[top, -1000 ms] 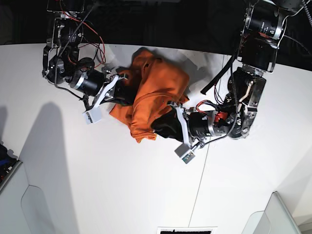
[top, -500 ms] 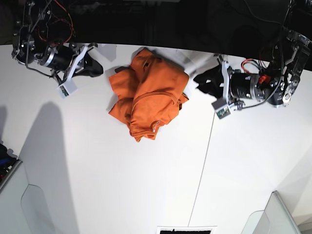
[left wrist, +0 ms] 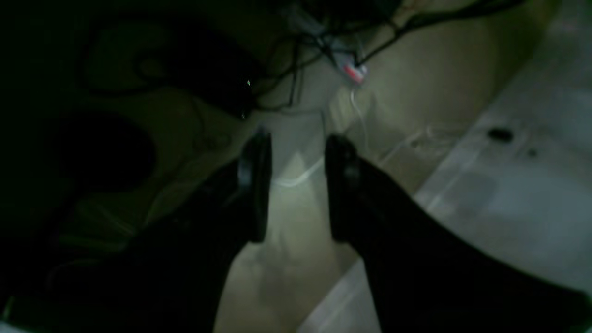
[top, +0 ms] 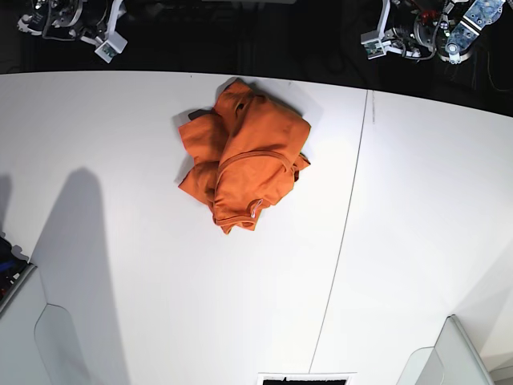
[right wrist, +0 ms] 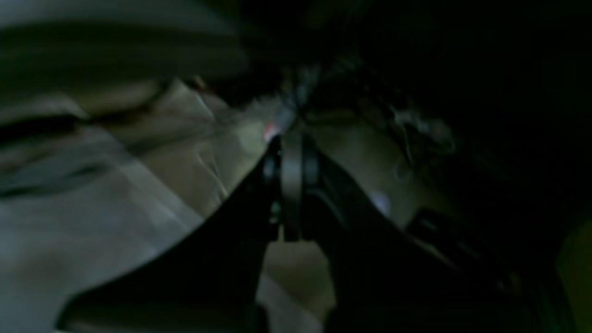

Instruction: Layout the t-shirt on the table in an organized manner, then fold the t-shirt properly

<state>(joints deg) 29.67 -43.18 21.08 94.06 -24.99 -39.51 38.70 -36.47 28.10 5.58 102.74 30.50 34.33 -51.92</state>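
Both wrist views are dark and blurred — the t-shirt [top: 243, 155] lies bunched, its sleeves hidden.

The white bench [top: 120, 265] carries one thing: the orange t-shirt [top: 244, 156], crumpled in a heap near its far edge, left of the thin dark seam [top: 341, 241].

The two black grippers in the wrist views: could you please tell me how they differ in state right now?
The left gripper stands open, a clear gap showing between its black fingers, while the right gripper is fully shut, no gap between its fingers. The left wrist view is blurred; the right wrist view is blurred too. Both are empty, and both sit beyond the far edge of the matte white table, away from the crumpled orange t-shirt.
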